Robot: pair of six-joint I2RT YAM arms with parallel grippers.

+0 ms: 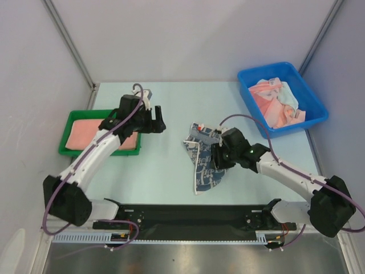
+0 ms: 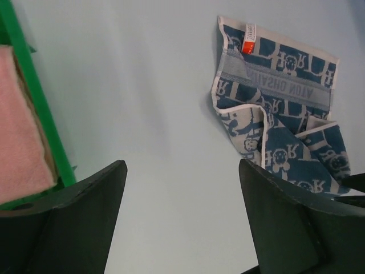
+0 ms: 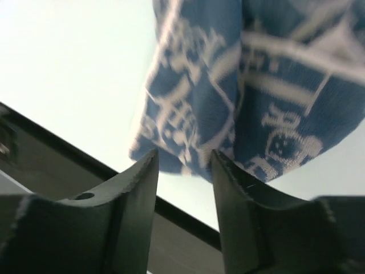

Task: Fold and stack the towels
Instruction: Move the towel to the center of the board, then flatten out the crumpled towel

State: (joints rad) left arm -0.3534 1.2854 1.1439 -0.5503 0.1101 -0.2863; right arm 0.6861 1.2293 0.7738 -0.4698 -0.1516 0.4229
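Note:
A navy-and-white patterned towel [image 1: 202, 162] lies crumpled on the table's middle; it also shows in the left wrist view [image 2: 274, 114] and the right wrist view [image 3: 245, 85]. My right gripper [image 1: 217, 155] sits at the towel's right side, jaws a little apart [image 3: 183, 155], with the cloth's edge just past the fingertips and none between them. My left gripper [image 1: 157, 123] is wide open and empty [image 2: 182, 165] above bare table, left of the towel. A salmon-pink towel [image 1: 85, 132] lies folded in the green tray [image 1: 71, 114].
The blue bin [image 1: 268, 71] at the back right holds several crumpled pink and white towels [image 1: 276, 100]. The green tray's rim [image 2: 34, 97] and pink cloth [image 2: 17, 142] are just left of my left fingers. A black rail [image 1: 194, 214] runs along the near edge.

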